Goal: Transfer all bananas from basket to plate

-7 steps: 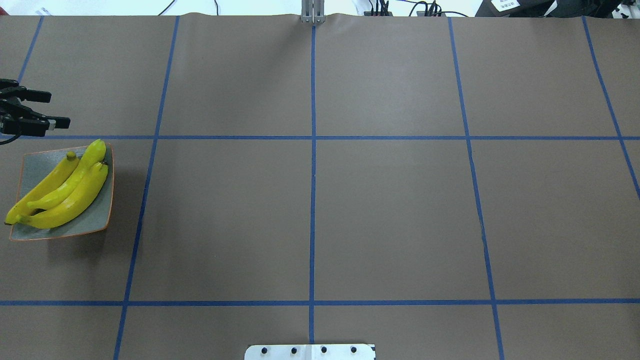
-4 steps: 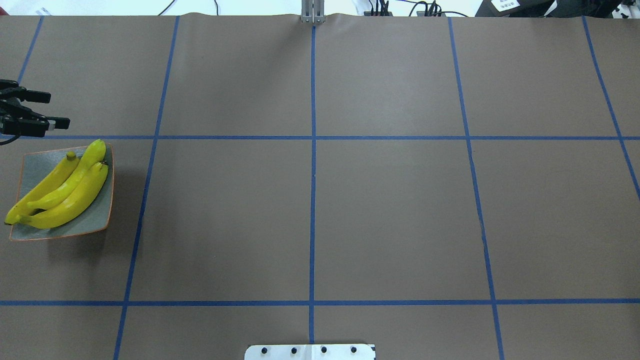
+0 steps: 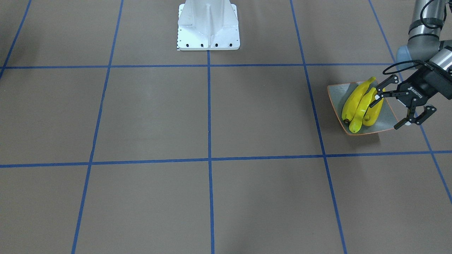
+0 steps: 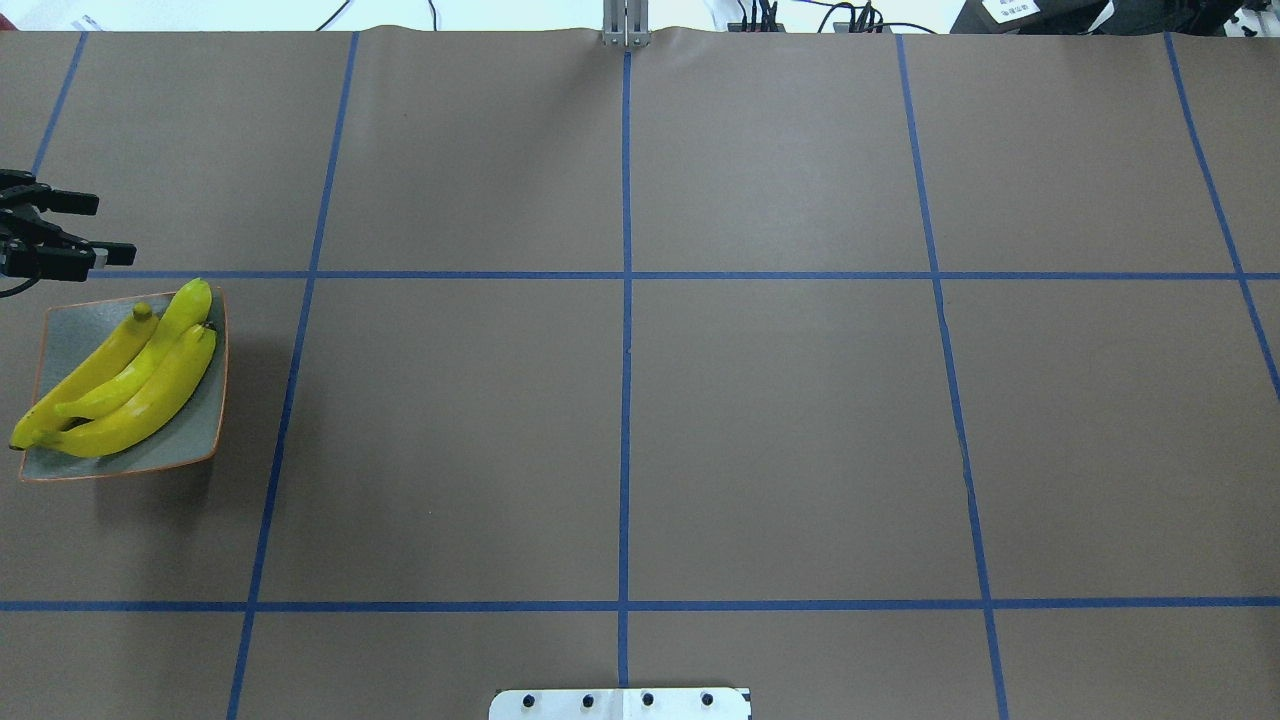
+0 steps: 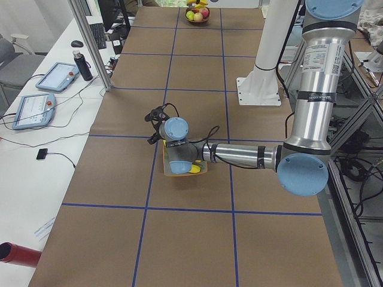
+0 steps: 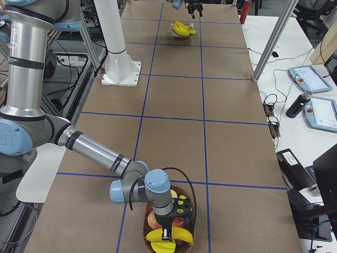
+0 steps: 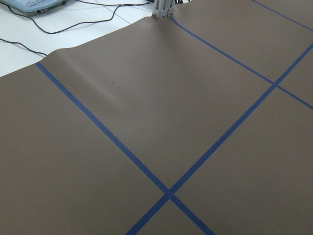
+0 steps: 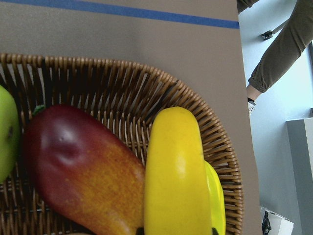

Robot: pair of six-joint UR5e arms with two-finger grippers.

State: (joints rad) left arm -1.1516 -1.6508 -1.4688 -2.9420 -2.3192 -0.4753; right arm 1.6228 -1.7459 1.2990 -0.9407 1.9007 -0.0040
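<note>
Three yellow bananas (image 4: 120, 385) lie side by side on the square grey-green plate (image 4: 75, 320) at the table's left end; they also show in the front view (image 3: 358, 104) on the plate (image 3: 335, 92). My left gripper (image 4: 108, 228) is open and empty, just beyond the plate's far edge; in the front view it (image 3: 384, 115) hovers above the plate's side. One more banana (image 8: 178, 171) is held in the right gripper at the wicker basket (image 8: 122, 73). The right gripper (image 6: 167, 232) hangs over the basket (image 6: 185, 216). I cannot tell whether it is open or shut.
A red-orange mango (image 8: 78, 166) and a green apple (image 8: 7, 137) share the basket. A thin yellow sliver (image 8: 216, 196) sits beside the banana. The white arm mount (image 3: 208, 24) stands at mid-table. A person's leg (image 8: 288, 44) is beyond the table's edge.
The left gripper has drifted slightly toward the plate, still open. The bananas and plate have not moved.
</note>
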